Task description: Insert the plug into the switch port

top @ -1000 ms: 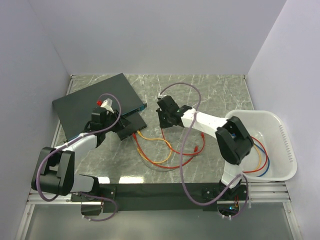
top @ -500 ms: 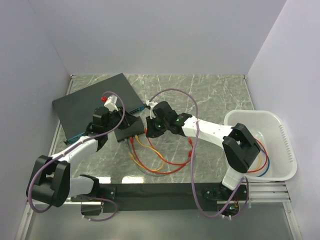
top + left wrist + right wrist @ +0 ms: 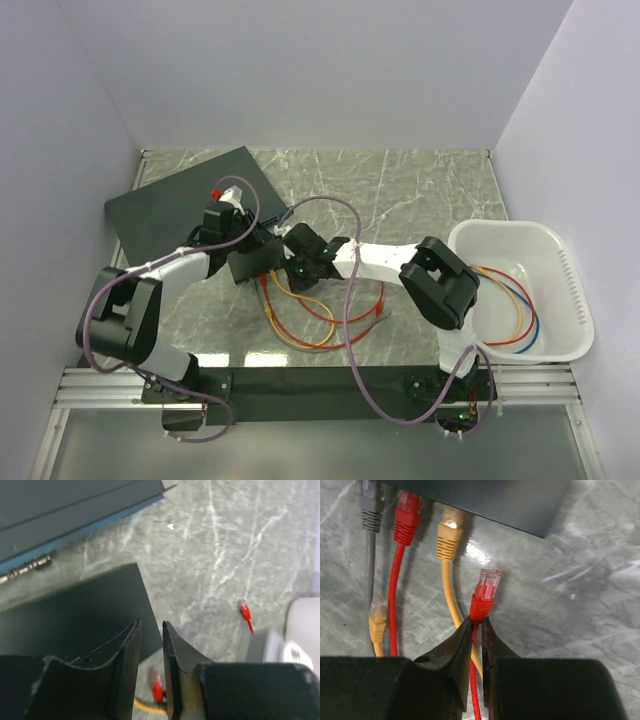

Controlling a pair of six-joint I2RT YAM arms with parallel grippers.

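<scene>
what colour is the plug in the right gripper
Red: the plug shows best in the right wrist view.

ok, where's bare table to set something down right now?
Biggest free patch: far table, between the large dark slab, the back wall and the white tub. Crowded: centre, where cables loop before the small black box, left tool above it, right tool holding the red plug at its ports.

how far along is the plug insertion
Done: a grey cable, red cable and yellow cable are plugged into the small black box, and the right gripper pinches the red plug behind its head. In hand: the plug points at the box's front, a strip of table between them. The left gripper hangs over the box's edge. Left: close that gap and push the plug into a port.
</scene>
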